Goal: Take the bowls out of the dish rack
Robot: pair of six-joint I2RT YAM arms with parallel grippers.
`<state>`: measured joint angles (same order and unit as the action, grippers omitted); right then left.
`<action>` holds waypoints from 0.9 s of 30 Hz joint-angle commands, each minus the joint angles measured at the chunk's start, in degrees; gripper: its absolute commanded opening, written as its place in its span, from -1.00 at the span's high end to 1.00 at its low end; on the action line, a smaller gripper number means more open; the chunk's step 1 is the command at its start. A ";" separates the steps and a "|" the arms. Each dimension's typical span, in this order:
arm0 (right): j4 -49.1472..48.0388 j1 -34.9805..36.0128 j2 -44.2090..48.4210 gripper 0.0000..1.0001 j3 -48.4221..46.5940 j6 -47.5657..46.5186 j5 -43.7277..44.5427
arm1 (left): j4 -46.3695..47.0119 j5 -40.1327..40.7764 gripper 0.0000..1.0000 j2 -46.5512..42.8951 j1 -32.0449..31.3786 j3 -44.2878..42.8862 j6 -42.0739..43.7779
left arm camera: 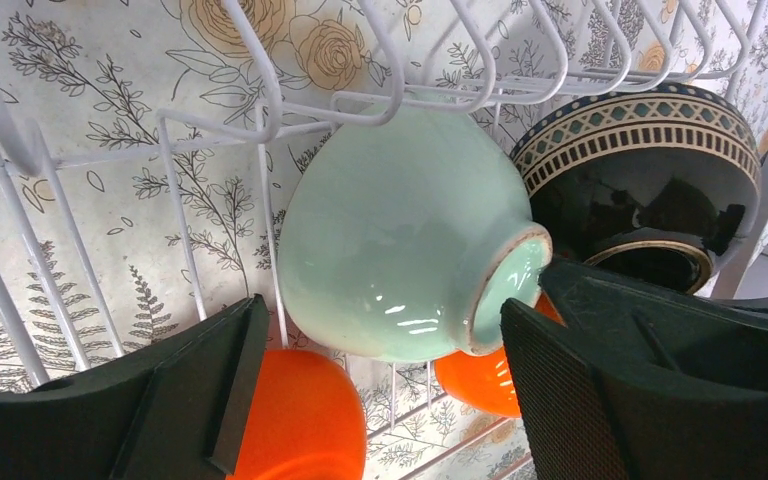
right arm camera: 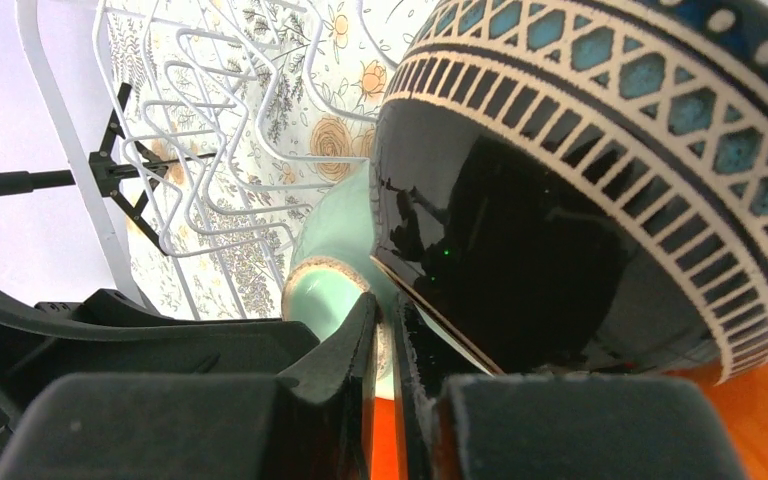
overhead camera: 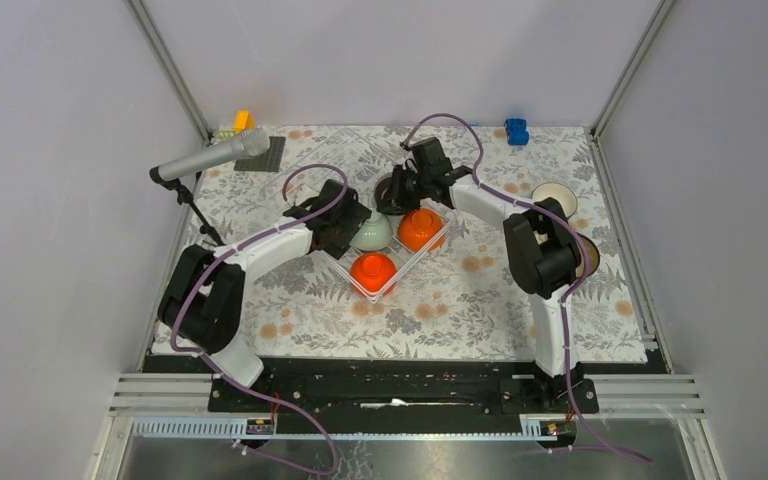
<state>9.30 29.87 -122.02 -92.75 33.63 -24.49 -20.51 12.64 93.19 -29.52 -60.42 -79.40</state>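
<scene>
Mint-green bowl (left arm camera: 400, 230) lies tilted in the dish rack (left arm camera: 270, 110), between the wide-open jaws of the left gripper (left arm camera: 385, 330). Right gripper (right arm camera: 385, 340) jaws are nearly closed, beside the foot ring of the dark patterned bowl (right arm camera: 520, 250).

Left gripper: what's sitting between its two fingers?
The mint bowl, tipped on its side in the rack, fills the gap of the open left gripper. The left wrist view shows it best.
</scene>
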 commanded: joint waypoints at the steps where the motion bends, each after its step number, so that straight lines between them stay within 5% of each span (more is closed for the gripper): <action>1: 2.83 -1.23 -4.08 0.85 0.46 -1.17 7.00 | -7.57 2.99 -0.86 1.91 0.07 -1.10 -2.24; 14: 2.63 -1.31 -3.80 0.85 1.01 -1.20 6.76 | -6.90 1.85 -0.94 6.30 -0.37 -3.19 -2.78; 27: 0.23 -1.98 0.52 0.68 4.04 -0.32 4.28 | 15.26 1.90 -0.80 -0.91 -0.80 6.99 2.89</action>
<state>7.46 29.30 -121.97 -91.85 34.22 -25.10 -10.90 13.34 95.09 -30.06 -56.60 -78.61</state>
